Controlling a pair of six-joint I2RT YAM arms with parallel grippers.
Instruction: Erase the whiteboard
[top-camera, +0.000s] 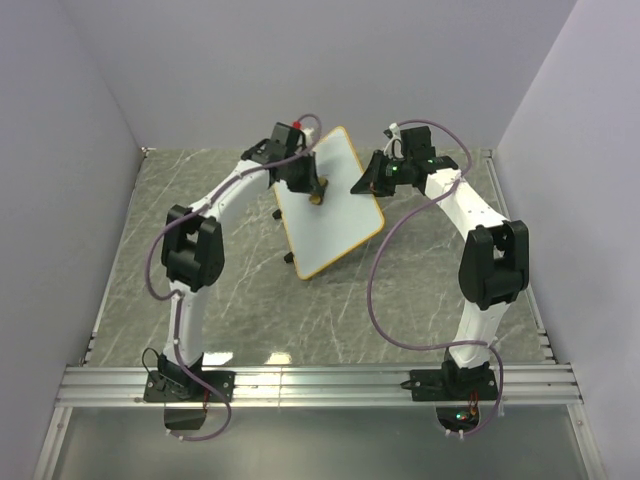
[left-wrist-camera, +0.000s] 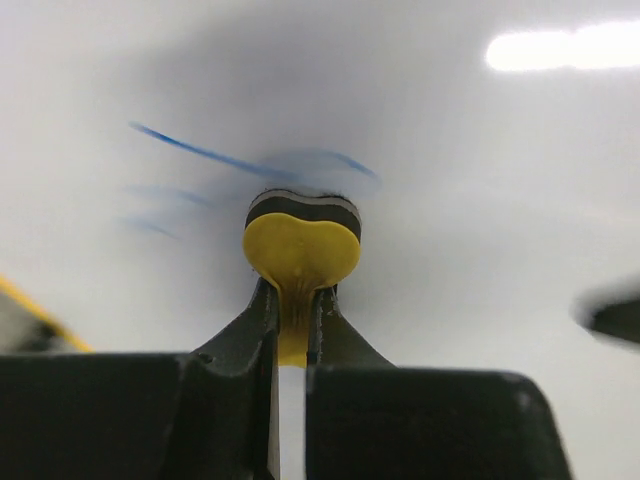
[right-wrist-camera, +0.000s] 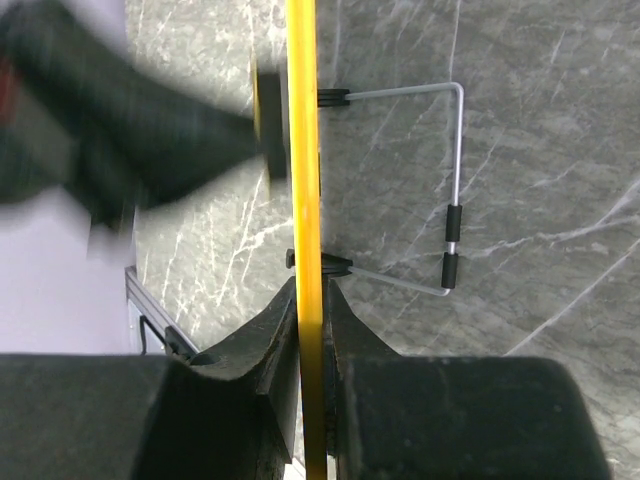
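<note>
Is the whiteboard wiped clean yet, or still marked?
Still marked. The left wrist view shows blue streaks on the whiteboard beside the eraser that the left gripper holds.

A grey marble-patterned table (top-camera: 250, 300) with thin white veins fills the middle of the overhead view, and its veined top (right-wrist-camera: 550, 200) also shows in the right wrist view. Plain pale lavender walls (top-camera: 200, 70) close it in at the back and on both sides. Along the near edge run silver metal rails (top-camera: 320, 385), laid side by side across the full width, with a smooth grey sheet (top-camera: 320, 450) just beyond them. A small yellow eraser (top-camera: 318, 192) sits raised off the table; the left wrist view shows its rounded yellow body (left-wrist-camera: 300, 250) backed by a dark felt layer.
</note>
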